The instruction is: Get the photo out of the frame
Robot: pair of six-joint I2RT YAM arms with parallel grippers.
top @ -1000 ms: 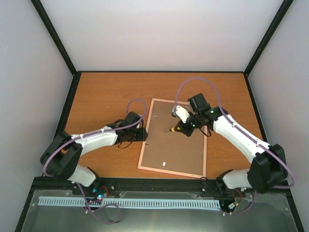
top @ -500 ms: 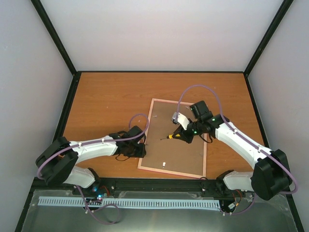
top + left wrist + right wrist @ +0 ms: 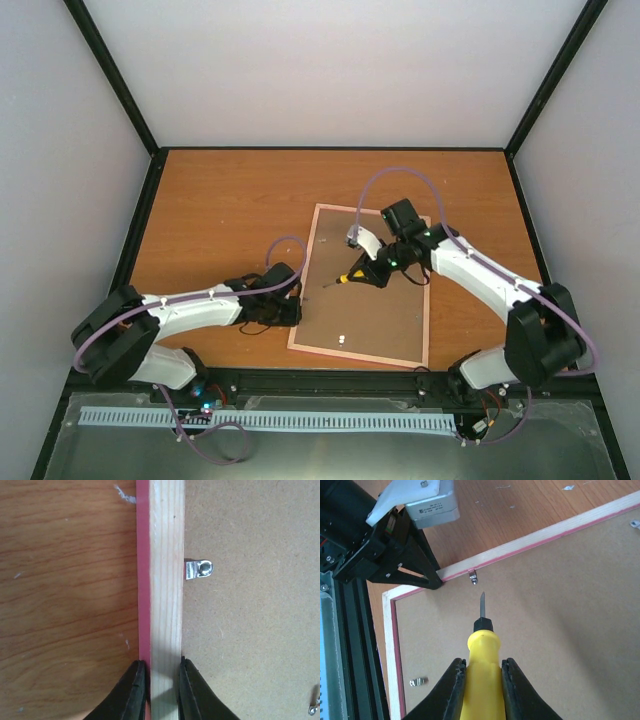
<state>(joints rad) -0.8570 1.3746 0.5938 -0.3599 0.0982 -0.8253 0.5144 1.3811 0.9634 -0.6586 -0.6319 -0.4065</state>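
A screwdriver [image 3: 482, 645] is aimed at a clip [image 3: 474, 576] on the frame [image 3: 165, 580].
The left gripper [image 3: 161, 672] pinches the face-down frame's rail. The right gripper [image 3: 484, 672], closed on the screwdriver, likely must swing the clip aside next. The photo lies hidden under the board [image 3: 545, 605].

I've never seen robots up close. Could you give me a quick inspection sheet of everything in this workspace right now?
Surface: orange-brown wooden table, a few pale scuffs.
Job's things: frame lies face down with its pink edge showing and the brown backing board upward, small metal clips along it; photo not visible.
Clutter: nothing seen.
Grippers: left gripper clamps the frame's left rail between its fingers; right gripper holds a yellow-handled screwdriver, tip aimed at a clip, not touching it.
Cables: purple cables loop over both arms.
Surroundings: pale walls, black corner posts, light blue slotted strip at the near edge.
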